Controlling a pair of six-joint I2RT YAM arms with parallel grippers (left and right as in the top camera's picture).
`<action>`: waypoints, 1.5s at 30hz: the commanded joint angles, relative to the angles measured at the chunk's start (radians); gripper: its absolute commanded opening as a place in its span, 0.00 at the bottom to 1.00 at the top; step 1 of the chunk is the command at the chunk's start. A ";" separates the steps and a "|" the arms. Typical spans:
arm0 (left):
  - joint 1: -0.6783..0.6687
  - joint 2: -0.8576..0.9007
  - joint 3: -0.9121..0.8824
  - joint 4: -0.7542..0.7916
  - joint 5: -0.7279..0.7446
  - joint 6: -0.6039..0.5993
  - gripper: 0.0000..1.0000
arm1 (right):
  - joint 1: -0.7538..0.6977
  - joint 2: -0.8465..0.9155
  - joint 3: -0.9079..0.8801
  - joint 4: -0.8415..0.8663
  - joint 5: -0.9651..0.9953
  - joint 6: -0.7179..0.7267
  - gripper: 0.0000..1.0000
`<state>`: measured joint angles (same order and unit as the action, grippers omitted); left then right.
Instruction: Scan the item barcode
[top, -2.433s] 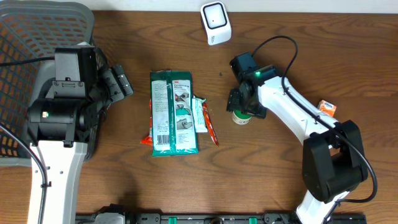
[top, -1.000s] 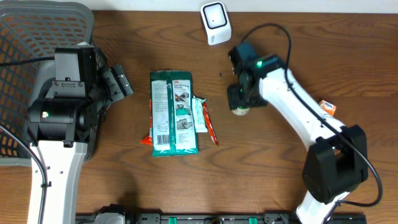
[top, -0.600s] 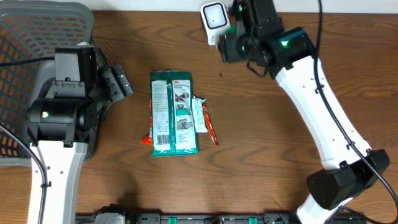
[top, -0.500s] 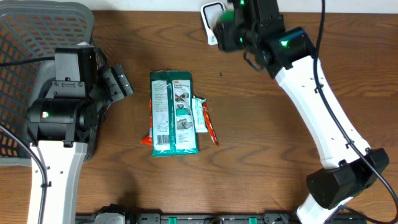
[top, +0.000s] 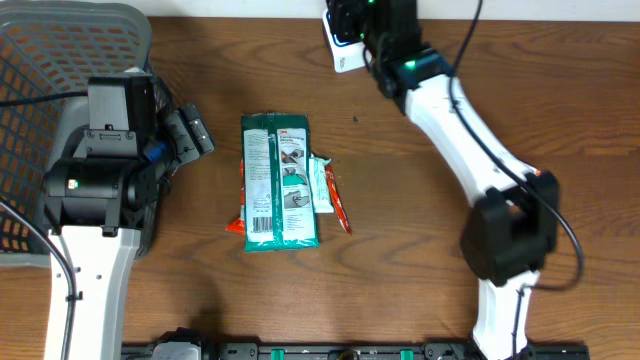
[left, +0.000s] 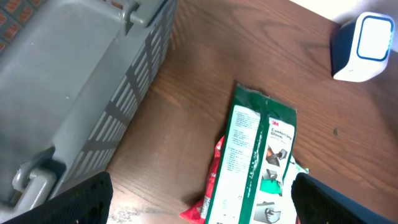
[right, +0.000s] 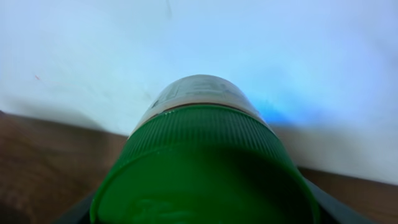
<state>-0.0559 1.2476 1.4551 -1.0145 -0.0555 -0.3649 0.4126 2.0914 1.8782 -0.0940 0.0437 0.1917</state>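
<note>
Wooden table (top: 420, 250), overhead and wrist views. Right gripper (top: 356, 22) grips the green-capped bottle (right: 205, 162), raised at the far edge above the white scanner (top: 343, 60). Left gripper (top: 190, 130) stands wide apart and empty beside the grey basket (top: 60, 50); green package (top: 280, 180) lies mid-table.

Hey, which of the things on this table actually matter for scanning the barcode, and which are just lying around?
In the job: green-capped bottle, held by the right gripper; white scanner.
Just lying about: green glove packet, red wrapper, grey basket.
</note>
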 joint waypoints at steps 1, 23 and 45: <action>0.003 0.000 0.008 -0.002 -0.009 0.013 0.92 | -0.005 0.121 0.003 0.172 0.102 -0.014 0.14; 0.003 0.000 0.008 -0.002 -0.009 0.013 0.91 | -0.046 0.174 0.003 0.340 -0.024 -0.003 0.10; 0.003 0.000 0.008 -0.002 -0.009 0.013 0.91 | -0.167 -0.342 -0.082 -1.152 -0.023 0.026 0.02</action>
<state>-0.0559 1.2476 1.4551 -1.0153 -0.0555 -0.3649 0.2852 1.7210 1.8652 -1.2335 0.0177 0.2043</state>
